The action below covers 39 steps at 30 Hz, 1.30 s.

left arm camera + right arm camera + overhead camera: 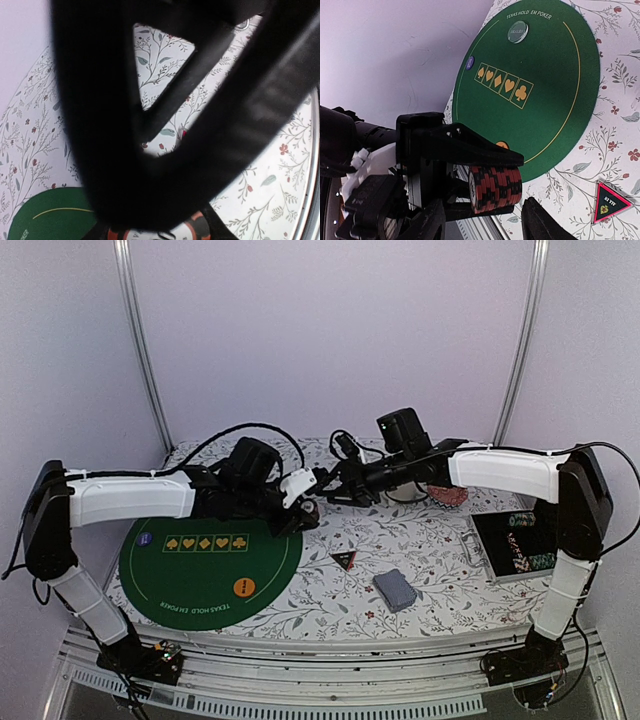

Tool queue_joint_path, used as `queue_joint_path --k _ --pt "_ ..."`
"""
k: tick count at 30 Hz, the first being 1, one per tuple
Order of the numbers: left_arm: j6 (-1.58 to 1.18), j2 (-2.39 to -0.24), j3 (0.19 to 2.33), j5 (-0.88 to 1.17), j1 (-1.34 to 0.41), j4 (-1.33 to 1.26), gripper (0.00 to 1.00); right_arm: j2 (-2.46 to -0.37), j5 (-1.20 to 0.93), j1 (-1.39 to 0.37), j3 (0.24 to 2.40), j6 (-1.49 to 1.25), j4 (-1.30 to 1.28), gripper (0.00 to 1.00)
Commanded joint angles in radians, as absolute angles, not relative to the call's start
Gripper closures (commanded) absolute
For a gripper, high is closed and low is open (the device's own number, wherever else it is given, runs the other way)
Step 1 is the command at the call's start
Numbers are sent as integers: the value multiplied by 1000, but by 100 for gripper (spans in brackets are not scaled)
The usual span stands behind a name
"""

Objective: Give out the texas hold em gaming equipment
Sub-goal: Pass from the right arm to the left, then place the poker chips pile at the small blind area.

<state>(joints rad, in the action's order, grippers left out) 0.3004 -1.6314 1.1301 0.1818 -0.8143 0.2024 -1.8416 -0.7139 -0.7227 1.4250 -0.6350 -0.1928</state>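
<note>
Top view: left gripper (303, 508) and right gripper (322, 488) meet at centre frame. Left wrist: blurred black fingers (100, 125) hide all but the chip stack (190, 227), bottom centre. Right wrist: left gripper clamps the chip stack (495, 187), lying sideways, lower centre; right fingers (540, 220) spread apart just beneath

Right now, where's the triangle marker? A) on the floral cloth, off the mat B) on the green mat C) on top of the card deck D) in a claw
A: the marker lies flat on the floral cloth, just past the edge of the mat.
</note>
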Motion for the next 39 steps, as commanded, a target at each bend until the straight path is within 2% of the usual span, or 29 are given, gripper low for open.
queue_joint_path --k 1,14,25,33,39 --pt "229 -1604 1121 160 -760 197 100 -1822 -694 -701 1396 -626 -170 45" --pt "3 -1581 1005 19 -445 227 100 -1680 -562 -643 1333 -539 -268 45" --pt "-55 -1552 925 -35 -136 212 100 -1457 -364 -606 1233 -401 -317 41" --pt "-73 -1608 937 -66 -1 190 100 -1342 -259 -583 1164 -307 -317 36" --pt "-112 -1698 1005 -47 21 187 100 -1330 -251 -577 1139 -289 -316 35"
